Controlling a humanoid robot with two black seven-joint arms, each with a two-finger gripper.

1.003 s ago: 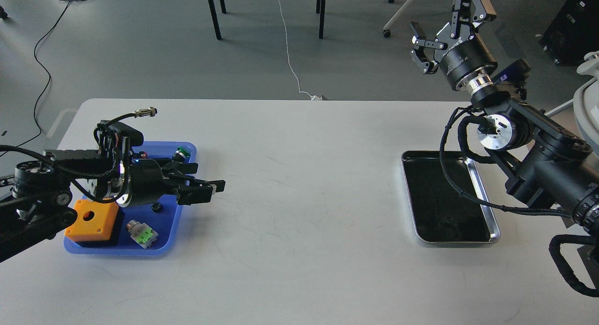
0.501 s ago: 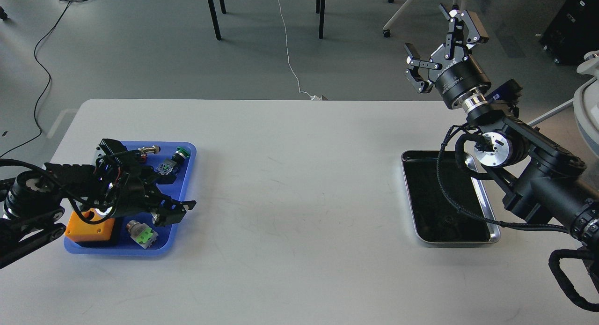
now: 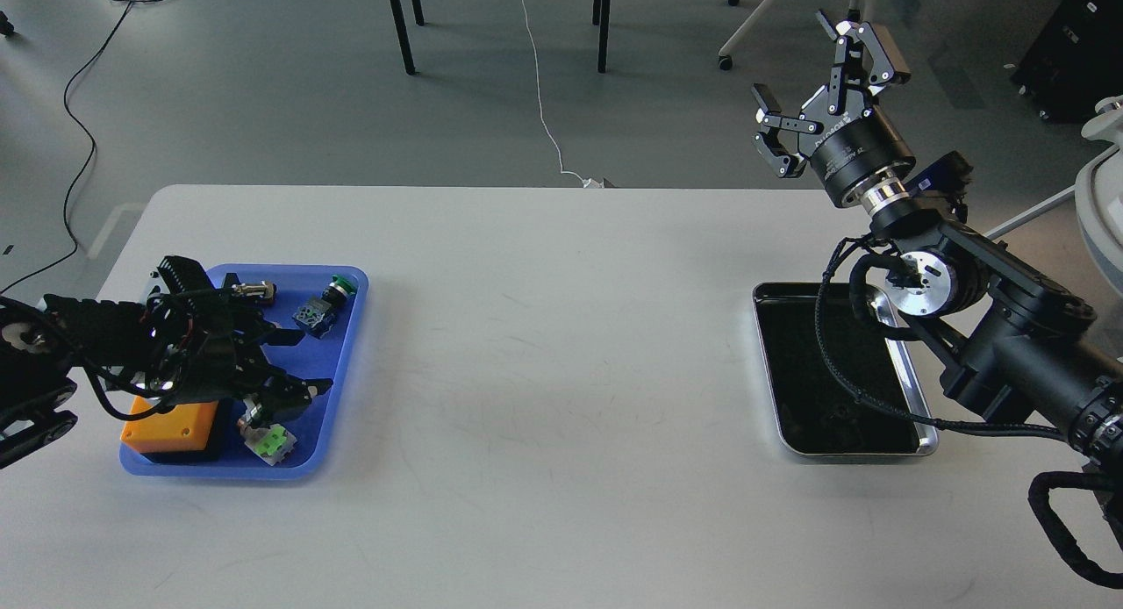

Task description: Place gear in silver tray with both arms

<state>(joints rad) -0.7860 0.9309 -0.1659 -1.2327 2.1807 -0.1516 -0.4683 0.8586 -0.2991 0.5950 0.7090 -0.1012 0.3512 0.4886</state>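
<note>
Gear itself is hard to pick out: whatever small dark part it may be lies somewhere in the blue tray (image 3: 346, 363), under or beside the left gripper (image 3: 289, 363), and I cannot tell it from the black fingers there. That pincer hangs low over the middle of the blue tray, fingers pointing toward the table's centre; one finger (image 3: 285, 336) reaches out above and another (image 3: 298, 391) below, so they look spread, yet the dark clutter makes it impossible to say whether anything sits between them. Just below its tips lies a green-and-white switch part (image 3: 268, 440); behind it, under the wrist, is an orange box (image 3: 171, 423), half covered by the arm. Beyond the tips, toward the tray's far corner, sit a green-capped button (image 3: 339, 285) and a small blue-grey block (image 3: 311, 314), with a metal connector (image 3: 253, 289) next to them.

Silver tray (image 3: 917, 390) lies well apart from that pincer, across the white table (image 3: 544, 346), its long axis running away from the robot; its far right corner is hidden by the right arm's wrist and looped cable. The right gripper (image 3: 820, 82) is raised past the table's far edge, well above and beyond the silver tray, fingers wide apart and holding nothing.
</note>
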